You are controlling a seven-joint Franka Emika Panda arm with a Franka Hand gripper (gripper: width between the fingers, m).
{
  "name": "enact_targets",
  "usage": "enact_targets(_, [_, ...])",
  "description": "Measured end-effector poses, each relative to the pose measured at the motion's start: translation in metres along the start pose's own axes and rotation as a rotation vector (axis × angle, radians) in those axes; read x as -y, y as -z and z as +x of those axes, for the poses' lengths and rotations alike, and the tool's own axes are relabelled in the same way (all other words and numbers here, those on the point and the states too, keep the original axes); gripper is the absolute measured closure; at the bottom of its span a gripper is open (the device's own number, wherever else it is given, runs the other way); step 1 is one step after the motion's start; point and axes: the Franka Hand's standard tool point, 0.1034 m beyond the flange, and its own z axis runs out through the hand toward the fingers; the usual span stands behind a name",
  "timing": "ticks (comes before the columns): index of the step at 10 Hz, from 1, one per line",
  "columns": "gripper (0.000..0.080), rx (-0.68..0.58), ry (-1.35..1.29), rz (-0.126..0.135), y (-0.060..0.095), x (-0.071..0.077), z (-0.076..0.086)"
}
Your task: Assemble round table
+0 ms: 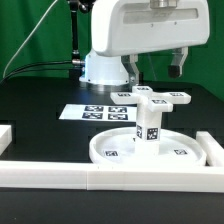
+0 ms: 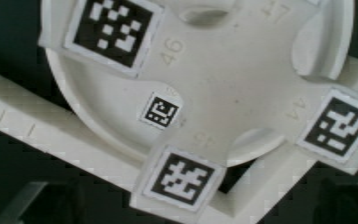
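Round disc (image 1: 140,150) lies flat on black surface (image 1: 40,95), close against white border rail (image 1: 110,178). Leg (image 1: 148,124) stands upright at disc centre; cross foot (image 1: 158,99) sits on top of leg, level as far as ext view shows. Wrist view looks straight down on foot (image 2: 211,90) w/ tags on its arms; rail (image 2: 51,125) visible below.

Step, by my read: foot being seated/screwed onto leg, late in assembly. Next needs fingers down around foot hub, then a turn, w/o tipping the stack.

Fingers (image 1: 153,68) hang above foot, apart from it, holding nothing; gap looks fairly wide. Marker board (image 1: 95,112) lies behind disc.
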Motion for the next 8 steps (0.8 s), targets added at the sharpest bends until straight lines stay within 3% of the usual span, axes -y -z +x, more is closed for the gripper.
enact_targets(2, [0.0151, 0.024, 0.218, -0.025, 0.002, -0.001, -0.001])
enact_targets(4, [0.0151, 0.034, 0.33, -0.031, 0.002, -0.005, -0.004])
enact_targets(8, [0.0151, 0.058, 0.32, -0.016, -0.01, -0.01, -0.015])
